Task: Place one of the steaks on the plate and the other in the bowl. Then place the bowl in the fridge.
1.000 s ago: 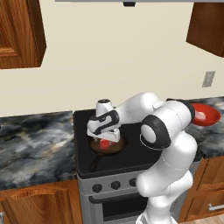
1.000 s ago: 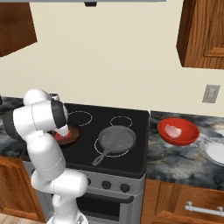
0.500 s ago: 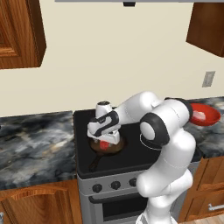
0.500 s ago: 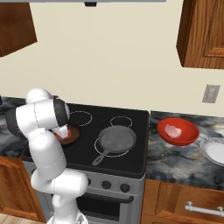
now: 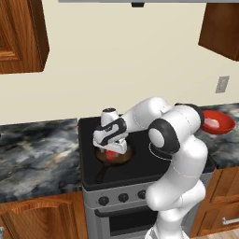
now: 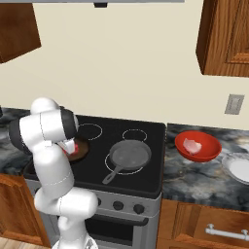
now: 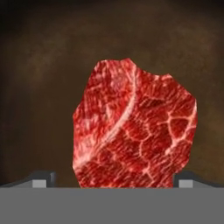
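A plain cream wall point(image 5: 121, 60) runs behind a black-topped stove point(image 6: 146, 146) with a steel front and a row of dark knobs point(image 6: 118, 205). Dark marbled stone counter point(image 5: 37, 149) lies on both sides of the stove, over wooden base cabinets point(image 5: 42, 219); one drawer carries a metal bar handle point(image 6: 226, 232). Wooden upper cabinets point(image 6: 224, 36) hang at both sides, and a range hood's edge point(image 5: 135, 2) shows at the top. A grey wall outlet point(image 6: 235, 104) sits above the counter.

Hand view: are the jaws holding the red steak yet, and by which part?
Nothing is held. The gripper is open, its jaws standing either side of the red steak, which still lies in the dark pan on the stove.
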Tool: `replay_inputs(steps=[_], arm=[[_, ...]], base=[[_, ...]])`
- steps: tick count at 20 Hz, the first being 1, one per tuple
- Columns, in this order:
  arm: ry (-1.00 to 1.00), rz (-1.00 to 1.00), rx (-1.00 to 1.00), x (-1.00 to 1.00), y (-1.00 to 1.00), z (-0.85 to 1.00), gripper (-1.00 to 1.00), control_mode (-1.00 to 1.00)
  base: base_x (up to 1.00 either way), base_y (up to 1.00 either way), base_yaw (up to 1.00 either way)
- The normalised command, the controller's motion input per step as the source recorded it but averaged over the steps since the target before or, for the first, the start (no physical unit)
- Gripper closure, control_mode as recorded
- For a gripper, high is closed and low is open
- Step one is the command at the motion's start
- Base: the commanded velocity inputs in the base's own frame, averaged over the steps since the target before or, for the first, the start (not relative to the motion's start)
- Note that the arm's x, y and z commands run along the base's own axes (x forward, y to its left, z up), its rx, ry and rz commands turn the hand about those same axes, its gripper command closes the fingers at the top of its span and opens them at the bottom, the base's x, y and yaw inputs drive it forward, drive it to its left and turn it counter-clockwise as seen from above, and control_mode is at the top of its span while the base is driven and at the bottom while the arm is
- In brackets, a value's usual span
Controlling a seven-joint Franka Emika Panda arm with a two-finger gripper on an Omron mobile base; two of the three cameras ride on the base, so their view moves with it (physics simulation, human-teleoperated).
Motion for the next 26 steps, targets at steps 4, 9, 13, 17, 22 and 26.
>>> replay_inputs(steps=[4, 9, 13, 17, 22, 26], arm=[[-0.13, 0.00, 0.00, -0.35, -0.16, -0.36, -1.00, -1.00], [-0.14, 0.00, 0.00, -0.37, -0.24, -0.35, -1.00, -1.00], [-0.13, 0.00, 0.00, -0.32, -0.25, -0.27, -1.00, -1.00], [-0.10, 0.00, 0.00, -0.09, -0.13, -0.25, -1.00, -1.00], [-0.07, 0.01, 0.00, 0.08, 0.00, -0.36, -1.00, -1.00], [-0.06, 0.00, 0.00, 0.15, 0.01, -0.30, 1.00, -1.00]], base=[[0.00, 0.00, 0.00], [0.00, 0.00, 0.00], [0.00, 0.00, 0.00], [0.00, 0.00, 0.00], [0.00, 0.00, 0.00], [0.00, 0.00, 0.00]])
